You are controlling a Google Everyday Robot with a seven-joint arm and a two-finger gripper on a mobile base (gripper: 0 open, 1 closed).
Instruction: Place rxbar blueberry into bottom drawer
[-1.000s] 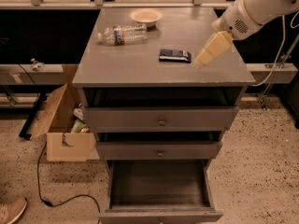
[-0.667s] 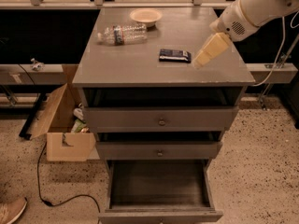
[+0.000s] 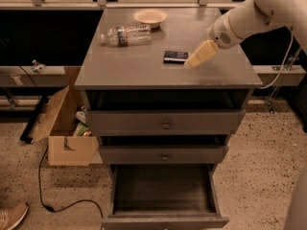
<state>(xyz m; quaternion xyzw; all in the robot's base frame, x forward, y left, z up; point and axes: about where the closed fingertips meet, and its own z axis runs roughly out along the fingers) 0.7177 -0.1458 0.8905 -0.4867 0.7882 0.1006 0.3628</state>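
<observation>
The rxbar blueberry (image 3: 175,56), a small flat dark bar, lies on the grey cabinet top (image 3: 144,71), right of centre. My gripper (image 3: 192,62), cream-coloured, reaches down from the white arm (image 3: 249,18) at the upper right. Its tip is low over the top, right at the bar's right end. The bottom drawer (image 3: 165,221) is pulled open below, and its inside (image 3: 163,190) holds nothing I can see. The two upper drawers with knobs are shut or nearly shut.
A clear plastic water bottle (image 3: 125,35) lies on the top's back left, and a shallow pale bowl (image 3: 150,17) sits behind it. An open cardboard box (image 3: 67,128) and a black cable (image 3: 57,200) are on the floor to the left. A shoe (image 3: 10,216) shows at the bottom left.
My gripper has moved left and slightly down towards the bar's right end. The bar, bottle, bowl and drawers have not moved.
</observation>
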